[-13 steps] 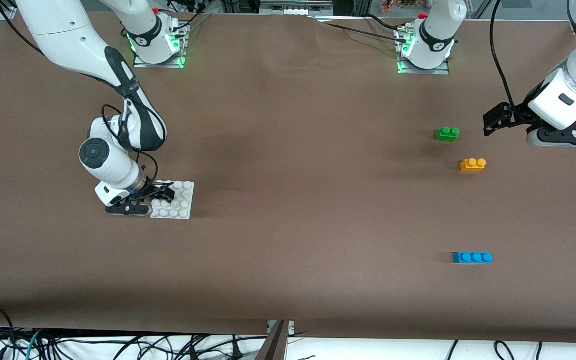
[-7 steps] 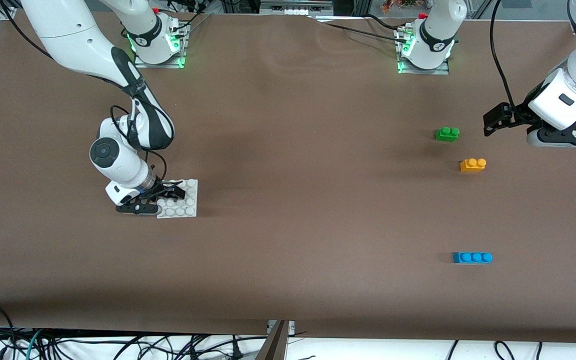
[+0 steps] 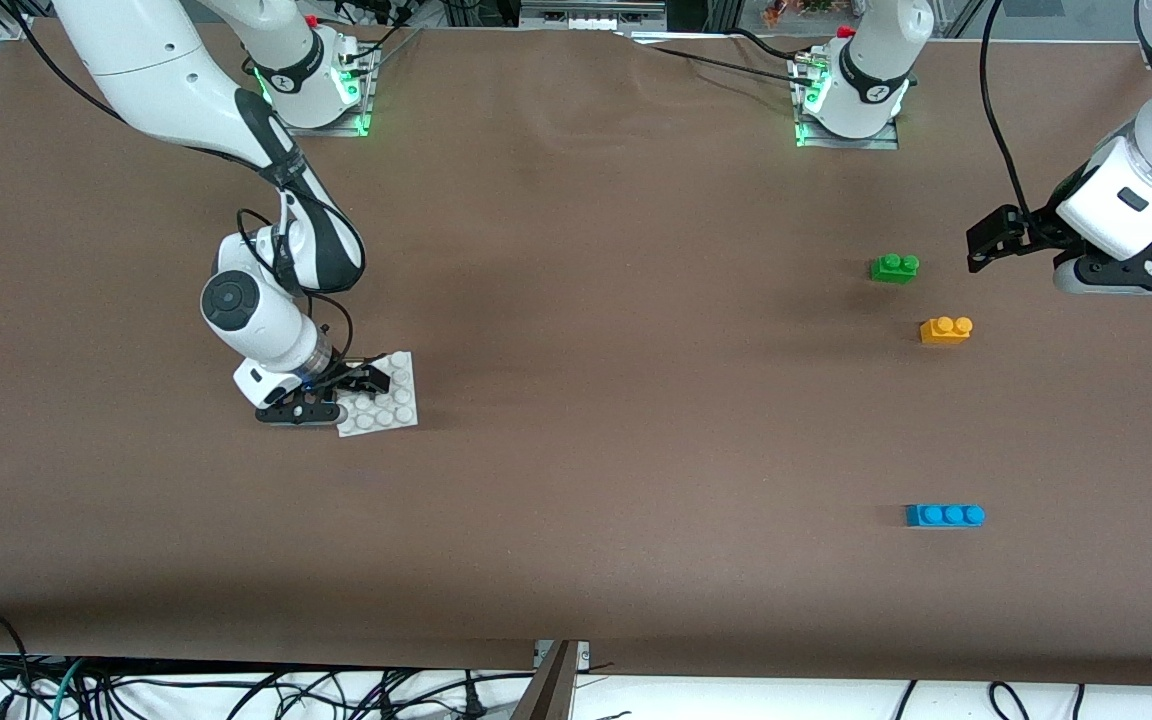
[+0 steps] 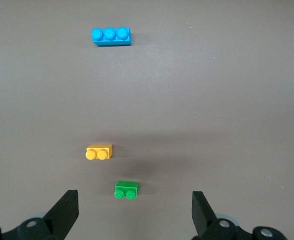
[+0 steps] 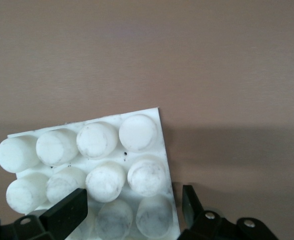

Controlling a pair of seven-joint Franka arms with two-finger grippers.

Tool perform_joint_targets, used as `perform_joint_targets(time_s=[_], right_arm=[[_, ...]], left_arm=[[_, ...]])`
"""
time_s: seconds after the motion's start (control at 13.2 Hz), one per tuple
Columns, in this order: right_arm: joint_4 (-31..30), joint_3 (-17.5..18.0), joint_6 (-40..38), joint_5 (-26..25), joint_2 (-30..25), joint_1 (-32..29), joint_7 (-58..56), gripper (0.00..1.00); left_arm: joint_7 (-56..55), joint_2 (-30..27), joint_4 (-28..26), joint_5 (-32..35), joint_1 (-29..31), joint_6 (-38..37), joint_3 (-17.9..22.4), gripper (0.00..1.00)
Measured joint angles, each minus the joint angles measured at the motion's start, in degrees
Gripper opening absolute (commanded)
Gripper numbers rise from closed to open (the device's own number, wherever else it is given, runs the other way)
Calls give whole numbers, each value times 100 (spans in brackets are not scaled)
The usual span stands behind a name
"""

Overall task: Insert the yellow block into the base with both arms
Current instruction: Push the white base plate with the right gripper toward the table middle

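The white studded base (image 3: 391, 408) is at the right arm's end of the table, turned a little askew. My right gripper (image 3: 356, 382) is shut on its edge; in the right wrist view the base (image 5: 164, 150) sits between the fingers (image 5: 62, 215), with the gripper (image 5: 134, 207) low over its studs. The yellow block (image 3: 946, 329) lies on the table at the left arm's end, just nearer the camera than a green brick (image 3: 894, 267). My left gripper (image 3: 986, 248) hangs open and empty beside the green brick. The left wrist view shows the gripper (image 4: 134, 215) and the yellow block (image 4: 99, 151).
A blue three-stud brick (image 3: 945, 515) lies nearer the camera than the yellow block; it also shows in the left wrist view (image 4: 111, 36), as does the green brick (image 4: 126, 189). Brown table cover throughout; cables hang along the table's front edge.
My right gripper has moved toward the table's middle with the base in it, and the base has turned slightly. The left arm and the bricks have not moved.
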Motion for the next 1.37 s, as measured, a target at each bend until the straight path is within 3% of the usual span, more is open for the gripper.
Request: perform_joint_targets(time_s=[0.61, 1.14, 1.37], right_arm=[[169, 24, 362, 0, 233, 948, 1551, 87], [1080, -24, 317, 0, 762, 1899, 2963, 87], [1721, -214, -136, 0, 1020, 2339, 3553, 87]], left_arm=[[0, 0, 0, 0, 1, 0, 1, 100], [0, 0, 0, 0, 2, 0, 2, 100], [0, 0, 0, 0, 2, 0, 2, 100]])
